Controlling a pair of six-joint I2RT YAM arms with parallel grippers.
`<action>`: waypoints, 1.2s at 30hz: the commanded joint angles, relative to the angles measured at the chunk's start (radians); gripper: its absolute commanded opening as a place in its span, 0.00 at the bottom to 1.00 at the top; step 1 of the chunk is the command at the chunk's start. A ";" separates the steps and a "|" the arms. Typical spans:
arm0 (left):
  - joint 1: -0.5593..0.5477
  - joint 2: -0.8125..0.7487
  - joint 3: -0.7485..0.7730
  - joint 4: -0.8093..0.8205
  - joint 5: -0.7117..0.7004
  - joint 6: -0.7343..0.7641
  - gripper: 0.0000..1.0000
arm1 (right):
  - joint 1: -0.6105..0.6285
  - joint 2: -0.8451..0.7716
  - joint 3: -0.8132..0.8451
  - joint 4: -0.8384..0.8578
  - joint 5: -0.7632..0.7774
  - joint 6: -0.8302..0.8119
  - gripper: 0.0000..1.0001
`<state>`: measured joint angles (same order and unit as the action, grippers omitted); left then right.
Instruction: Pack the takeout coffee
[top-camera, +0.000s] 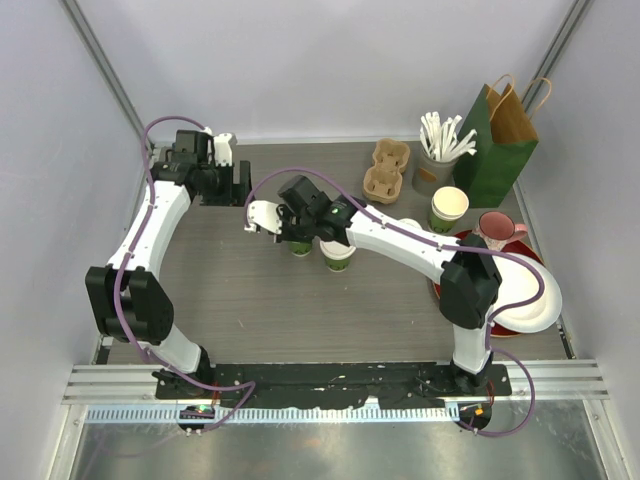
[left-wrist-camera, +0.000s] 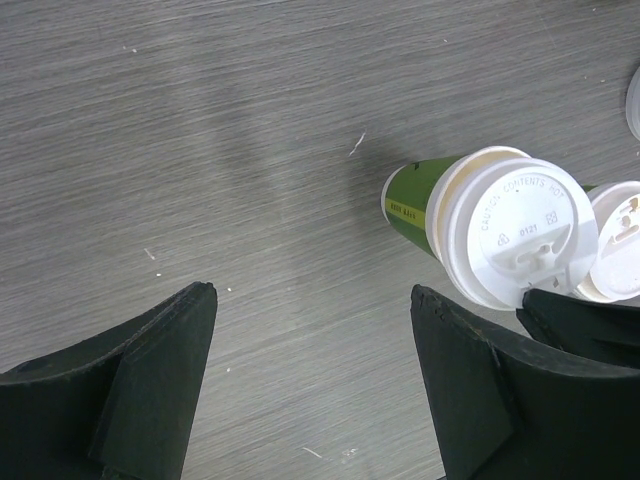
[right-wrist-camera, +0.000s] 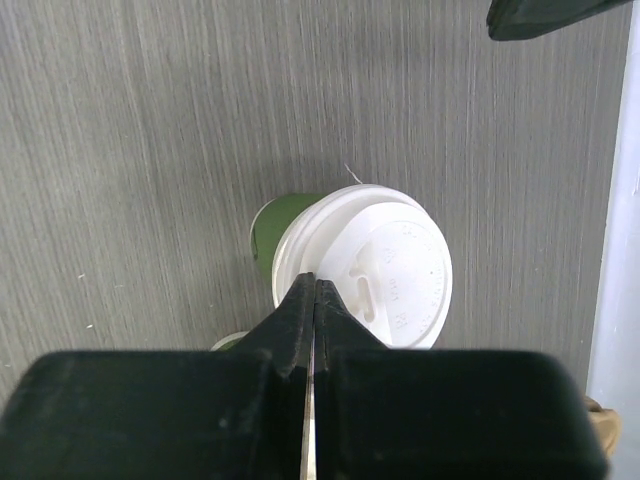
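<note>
1. Two takeout coffee cups (top-camera: 338, 258) stand side by side mid-desk (top-camera: 250, 300), lids (left-wrist-camera: 510, 235) on. Neither is in the pulp carrier (top-camera: 388, 168) or the green paper bag (top-camera: 490, 150) near the far right corner, so packing looks barely begun.
2. The right gripper (right-wrist-camera: 313, 300), fingers pressed together and empty, sits over one lid; contact is unclear.
3. The left gripper (left-wrist-camera: 312, 291) is spread wide and holds nothing.
4. The cups are tapered dark-green paper. The lids are round, glossy, embossed white plastic. The desk is matte grey woodgrain.

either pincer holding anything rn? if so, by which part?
Nothing held. The right pincer is shut with nothing between its tips, which sit over the edge of a white lid; contact unclear. The left pincer is open and empty.
</note>
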<state>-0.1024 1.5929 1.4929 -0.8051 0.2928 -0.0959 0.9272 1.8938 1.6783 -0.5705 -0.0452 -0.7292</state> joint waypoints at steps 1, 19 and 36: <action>0.006 -0.033 0.009 0.015 0.026 0.001 0.82 | 0.001 -0.022 -0.032 0.107 0.034 -0.004 0.01; 0.007 -0.031 0.010 0.010 0.037 -0.001 0.82 | 0.001 -0.009 -0.075 0.113 0.025 0.050 0.01; 0.007 -0.031 0.009 0.012 0.040 0.001 0.82 | 0.001 -0.002 -0.097 0.172 0.041 0.102 0.01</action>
<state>-0.1020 1.5929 1.4929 -0.8051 0.3119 -0.0963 0.9276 1.8984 1.5818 -0.4488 -0.0238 -0.6525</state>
